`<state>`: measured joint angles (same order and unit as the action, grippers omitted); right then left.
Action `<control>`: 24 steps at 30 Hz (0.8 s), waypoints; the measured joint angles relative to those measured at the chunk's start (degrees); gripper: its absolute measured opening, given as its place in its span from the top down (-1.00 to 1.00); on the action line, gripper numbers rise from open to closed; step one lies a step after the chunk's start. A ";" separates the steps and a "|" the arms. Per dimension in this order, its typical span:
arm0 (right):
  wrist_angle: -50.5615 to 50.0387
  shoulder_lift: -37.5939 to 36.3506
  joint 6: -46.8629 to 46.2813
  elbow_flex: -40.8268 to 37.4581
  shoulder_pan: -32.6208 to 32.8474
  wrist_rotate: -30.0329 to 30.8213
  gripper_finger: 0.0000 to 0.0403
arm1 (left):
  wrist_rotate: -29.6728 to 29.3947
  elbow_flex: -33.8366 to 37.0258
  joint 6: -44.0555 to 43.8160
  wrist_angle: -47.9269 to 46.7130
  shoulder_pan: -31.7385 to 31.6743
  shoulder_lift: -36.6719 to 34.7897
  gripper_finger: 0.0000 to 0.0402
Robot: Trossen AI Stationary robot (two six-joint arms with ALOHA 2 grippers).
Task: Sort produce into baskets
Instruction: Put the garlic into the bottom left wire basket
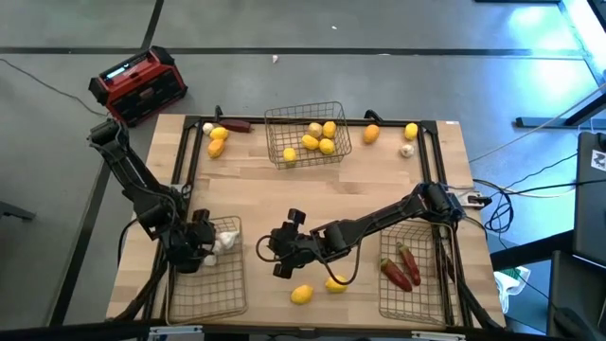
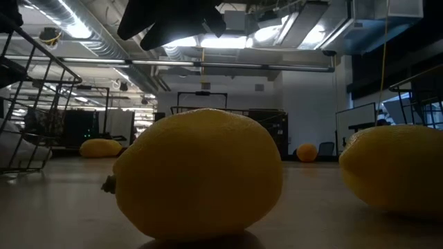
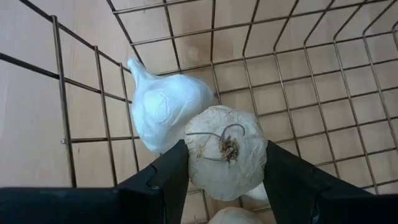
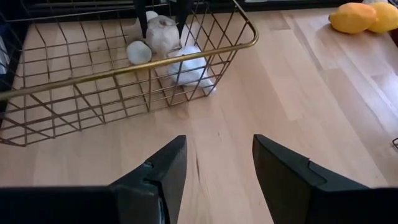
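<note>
The left end effector [image 3: 227, 186] is inside the rectangular grey wire-mesh basket [image 1: 204, 301] at the front left of the wooden worktop [image 1: 379, 185]. Its two dark fingers [image 3: 163, 179] are clamped on a small white garlic bulb [image 3: 226, 160], root end facing the wrist camera. Just beyond this end effector, a second white garlic bulb [image 3: 165, 109] lies on the basket floor, touching the held one.

The right end effector [image 4: 217, 165] is above bare worktop near mid-front, its fingers [image 4: 166, 167] spread apart with nothing between them. Ahead of it stands the left basket's rim. Just behind it, toward the front edge, lie two yellow lemon-shaped fruits [image 1: 302, 295] [image 1: 336, 282].

A second wire basket [image 1: 418, 294] holding dark red chili-like pieces [image 1: 401, 267] stands at the front right. A third wire basket [image 1: 305, 112] holding yellow fruits [image 1: 311, 142] stands at the far edge.
</note>
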<state>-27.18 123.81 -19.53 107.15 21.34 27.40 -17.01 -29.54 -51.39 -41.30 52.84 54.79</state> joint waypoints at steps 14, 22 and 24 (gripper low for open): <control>0.05 0.00 -0.04 0.00 -0.02 0.02 0.10 | 2.44 -0.26 0.10 -4.66 0.00 0.01 0.14; 0.07 0.00 -0.09 0.00 -0.02 0.02 0.10 | 1.72 -0.35 -1.27 -4.29 0.00 0.01 0.01; 0.07 0.00 -0.09 0.00 -0.02 0.00 0.10 | 1.74 -0.35 -0.94 -4.33 0.06 0.01 -0.07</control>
<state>-27.11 123.81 -19.62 107.15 21.32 27.40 -15.27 -29.89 -52.33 -45.62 52.90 54.81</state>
